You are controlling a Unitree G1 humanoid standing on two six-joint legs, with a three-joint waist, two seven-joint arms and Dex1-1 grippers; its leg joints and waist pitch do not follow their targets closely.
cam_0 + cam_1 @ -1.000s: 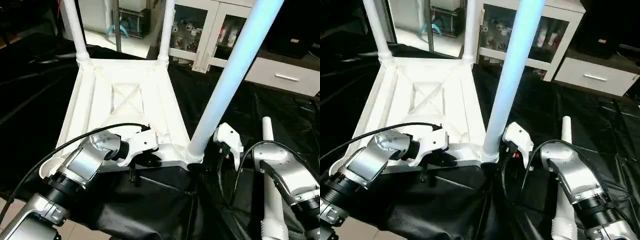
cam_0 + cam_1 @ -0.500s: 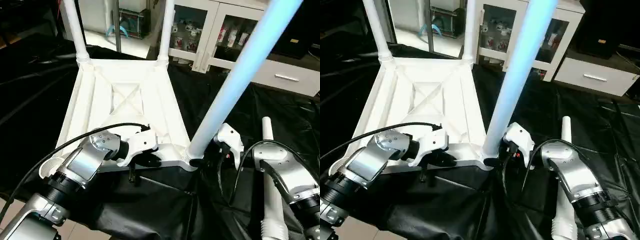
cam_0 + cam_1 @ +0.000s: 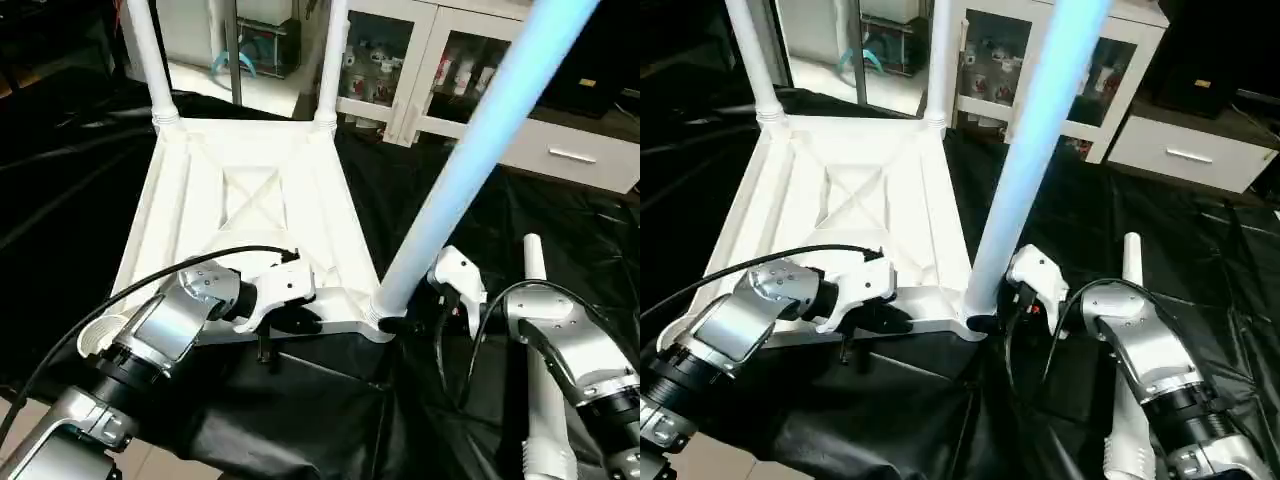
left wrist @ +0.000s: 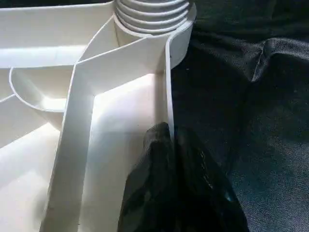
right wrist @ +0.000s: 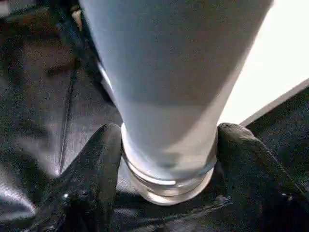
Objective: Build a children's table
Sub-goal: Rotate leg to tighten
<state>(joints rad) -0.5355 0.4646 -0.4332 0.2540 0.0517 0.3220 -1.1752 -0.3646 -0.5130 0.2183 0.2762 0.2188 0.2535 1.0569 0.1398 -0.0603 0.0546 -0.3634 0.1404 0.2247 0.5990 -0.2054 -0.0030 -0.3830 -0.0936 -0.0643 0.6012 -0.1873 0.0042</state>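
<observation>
The white table top [image 3: 250, 190] lies upside down on the black-covered work table, ribs up. Two legs [image 3: 150, 60] [image 3: 333, 60] stand upright in its far corner sockets. A third leg [image 3: 460, 170] rises from the near right socket, leaning to the right. My right gripper [image 5: 169, 159] is shut on this leg's threaded base, one finger on each side. My left gripper [image 4: 169, 140] is shut on the top's near rim, close to that corner. The near left socket [image 3: 100, 335] holds nothing. A fourth leg [image 3: 536, 265] lies on the cloth under my right forearm.
A white cabinet with glass doors [image 3: 430, 60] and a low drawer unit [image 3: 570, 150] stand behind the work table. The black cloth hangs over the near edge, with floor [image 3: 20, 420] at the lower left. A black cable [image 3: 160, 270] arcs over my left forearm.
The held leg has tipped further to the right at its top while its base stays at the near right socket. My left gripper and the table top have not moved.
</observation>
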